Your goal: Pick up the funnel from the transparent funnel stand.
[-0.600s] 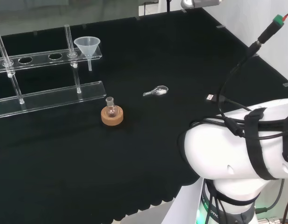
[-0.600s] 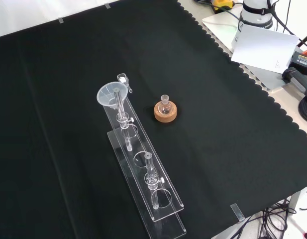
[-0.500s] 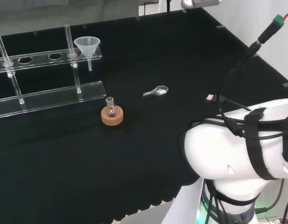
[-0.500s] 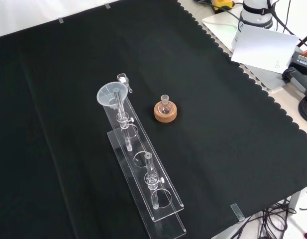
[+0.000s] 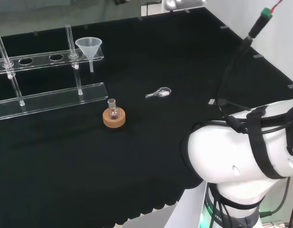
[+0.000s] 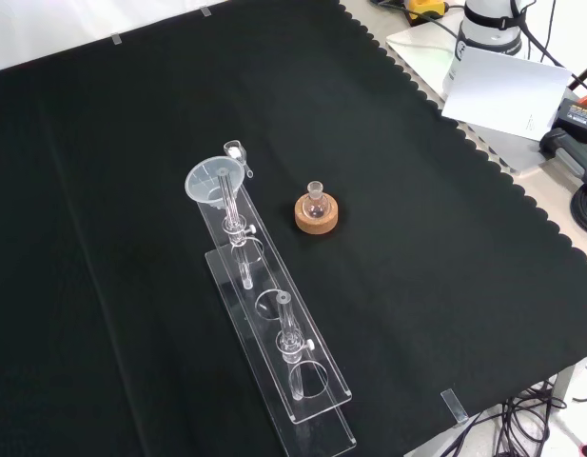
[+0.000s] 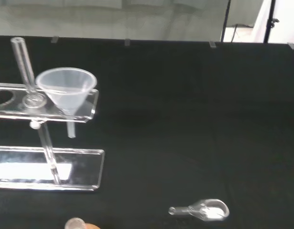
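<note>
Funnel (image 5: 89, 49) upright in transparent stand (image 5: 46, 59) (end hole)

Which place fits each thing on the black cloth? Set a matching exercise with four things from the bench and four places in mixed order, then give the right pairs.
Things
1. funnel
2. small flask
3. small clear scoop
4. cork ring

Places
A. lying flat on the bare cloth
B. standing in the cork ring
C. seated in an end hole of the transparent funnel stand's top shelf
D. on the cloth just in front of the stand's base, head view

Pairs: 1-C, 2-B, 3-A, 4-D
</note>
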`<action>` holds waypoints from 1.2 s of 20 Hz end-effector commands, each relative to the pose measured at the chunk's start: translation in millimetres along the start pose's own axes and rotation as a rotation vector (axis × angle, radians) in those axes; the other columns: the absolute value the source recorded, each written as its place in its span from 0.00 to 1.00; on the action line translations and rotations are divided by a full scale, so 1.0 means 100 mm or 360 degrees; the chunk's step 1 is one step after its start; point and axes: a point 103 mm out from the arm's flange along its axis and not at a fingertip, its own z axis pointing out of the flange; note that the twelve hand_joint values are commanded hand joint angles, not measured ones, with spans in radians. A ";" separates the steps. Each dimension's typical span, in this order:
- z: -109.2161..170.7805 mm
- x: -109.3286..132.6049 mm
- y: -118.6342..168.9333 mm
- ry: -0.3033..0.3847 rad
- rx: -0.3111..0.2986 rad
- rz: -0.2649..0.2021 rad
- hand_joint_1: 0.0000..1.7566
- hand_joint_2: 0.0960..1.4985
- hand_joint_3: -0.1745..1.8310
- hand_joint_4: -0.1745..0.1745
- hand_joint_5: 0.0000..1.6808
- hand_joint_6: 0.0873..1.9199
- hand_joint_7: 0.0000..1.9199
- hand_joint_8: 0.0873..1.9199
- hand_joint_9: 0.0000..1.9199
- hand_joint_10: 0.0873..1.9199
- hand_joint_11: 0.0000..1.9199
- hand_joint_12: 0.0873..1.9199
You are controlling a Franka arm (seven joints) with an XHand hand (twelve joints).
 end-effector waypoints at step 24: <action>0.46 0.80 1.11 0.0037 0.0136 -0.0128 0.20 0.35 0.09 0.54 0.00 0.00 0.00 0.00 0.00 0.00 0.02 0.00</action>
